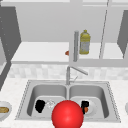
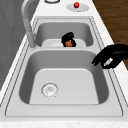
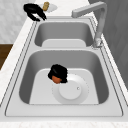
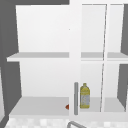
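Progress at the sink, what had it come to? asked the first.

The second answered that the right robot hand (image 3: 58, 72) was down in the right basin of the steel double sink (image 3: 65, 113). Its fingers were curled around a small round orange piece (image 3: 56, 79).

And where did that piece sit?

At the edge of the round white plate (image 3: 72, 92) on the basin floor, the second said, gripped and not let go. Whether it touched the plate could not be told. Judged from that, the picking up looked done and the letting go did not.

The other one?

The left robot hand (image 2: 112, 56) hung over the front rim of the left basin, well away from the round drain (image 2: 49, 89). Its fingers were hooked downward and pinched nothing.

Anything else about?

A white bowl holding something tan (image 1: 3, 110) stood on the table to the left of the sink. A large red sphere (image 1: 67, 114) showed in the foreground of the front view. A yellow plastic bottle (image 1: 85, 42) stood on the open shelf above the grey bent faucet (image 3: 97, 23), well apart from both hands.
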Robot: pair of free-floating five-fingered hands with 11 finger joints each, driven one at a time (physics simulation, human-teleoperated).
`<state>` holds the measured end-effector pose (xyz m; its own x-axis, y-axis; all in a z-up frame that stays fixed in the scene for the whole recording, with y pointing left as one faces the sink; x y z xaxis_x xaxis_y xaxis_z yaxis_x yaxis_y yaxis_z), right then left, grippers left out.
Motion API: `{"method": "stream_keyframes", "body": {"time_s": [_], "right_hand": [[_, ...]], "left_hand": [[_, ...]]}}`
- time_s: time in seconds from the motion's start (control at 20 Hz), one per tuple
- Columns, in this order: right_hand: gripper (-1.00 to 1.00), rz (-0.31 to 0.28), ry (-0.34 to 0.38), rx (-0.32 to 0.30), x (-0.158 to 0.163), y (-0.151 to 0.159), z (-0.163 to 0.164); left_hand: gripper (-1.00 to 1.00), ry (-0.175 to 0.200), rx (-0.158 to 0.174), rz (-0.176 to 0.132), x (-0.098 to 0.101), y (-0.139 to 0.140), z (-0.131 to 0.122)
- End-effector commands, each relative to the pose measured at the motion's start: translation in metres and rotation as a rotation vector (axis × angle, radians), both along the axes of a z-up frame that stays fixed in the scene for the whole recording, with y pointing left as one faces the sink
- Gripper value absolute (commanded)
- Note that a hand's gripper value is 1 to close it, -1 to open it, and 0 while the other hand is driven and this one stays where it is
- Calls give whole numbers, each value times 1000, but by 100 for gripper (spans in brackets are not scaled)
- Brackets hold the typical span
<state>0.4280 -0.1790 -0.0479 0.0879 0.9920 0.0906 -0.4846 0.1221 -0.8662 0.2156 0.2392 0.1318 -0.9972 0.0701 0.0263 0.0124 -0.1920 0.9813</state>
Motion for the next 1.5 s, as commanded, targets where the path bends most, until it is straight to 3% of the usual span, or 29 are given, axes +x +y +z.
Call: {"method": "stream_keyframes", "body": {"time_s": [0.0, 0.25, 0.5, 0.55, 0.95, 1.45], "right_hand": [[100, 0, -3, 0, 15, -1, -7], [100, 1, 6, -15, 46, 0, -36], [100, 1, -63, -3, 57, -6, -54], [-100, -2, -81, -2, 58, -8, -57], [-100, 15, -149, 101, 52, -32, -42], [-100, 17, -171, 101, 38, -66, 1]], "left_hand": [[0, 0, 0, 0, 0, 0, 0], [0, 0, 0, 0, 0, 0, 0], [0, 0, 0, 0, 0, 0, 0], [0, 0, 0, 0, 0, 0, 0], [0, 0, 0, 0, 0, 0, 0], [0, 0, 0, 0, 0, 0, 0]]}}
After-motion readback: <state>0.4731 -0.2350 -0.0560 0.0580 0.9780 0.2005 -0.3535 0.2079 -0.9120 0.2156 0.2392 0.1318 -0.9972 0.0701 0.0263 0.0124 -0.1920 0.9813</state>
